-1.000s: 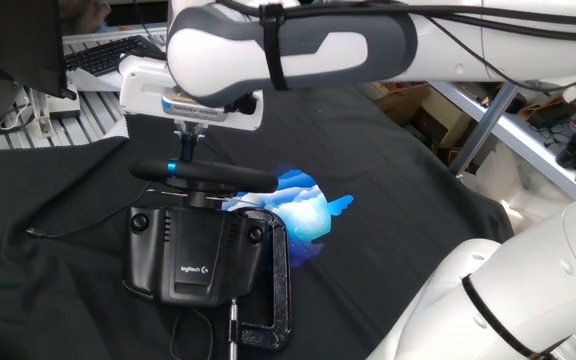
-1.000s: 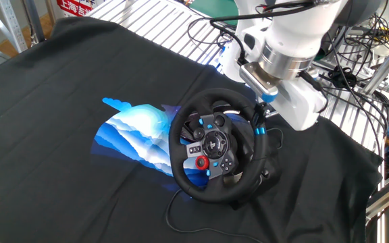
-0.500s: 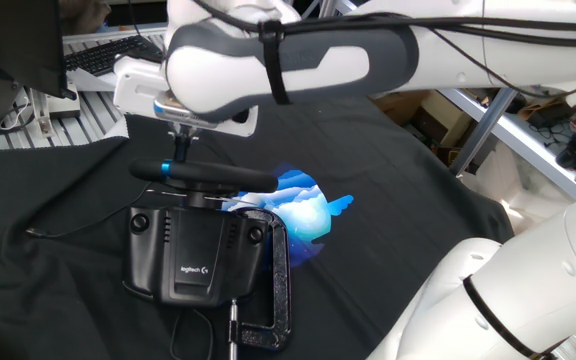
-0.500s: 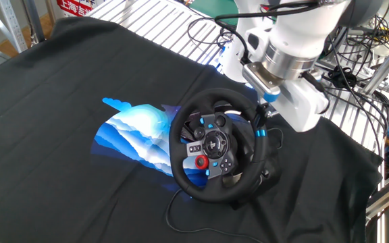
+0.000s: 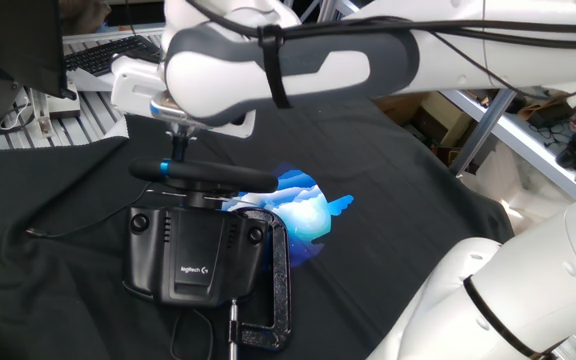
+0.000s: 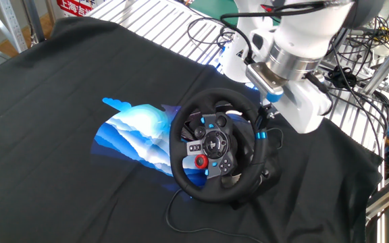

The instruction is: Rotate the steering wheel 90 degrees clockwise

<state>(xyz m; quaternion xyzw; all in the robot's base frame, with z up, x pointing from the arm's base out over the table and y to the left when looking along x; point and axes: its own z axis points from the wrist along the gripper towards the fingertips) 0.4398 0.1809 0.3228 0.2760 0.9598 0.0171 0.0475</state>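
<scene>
Wheel sits on its base mid-bench. Fingers at rim's top by blue stripe; can't tell if clenched on it. Risk: weak grip w/ thin rim, so slip mid-turn.

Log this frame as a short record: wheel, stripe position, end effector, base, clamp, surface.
wheel: steering wheel, black rim, mounted on its base
stripe: light-blue stripe at the rim's right side in the face-on view
end effector: end effector right at the rim by the stripe; grip cannot be confirmed
base: Logitech base
clamp: metal C-clamp beside the base
surface: black cloth with a blue print
</scene>
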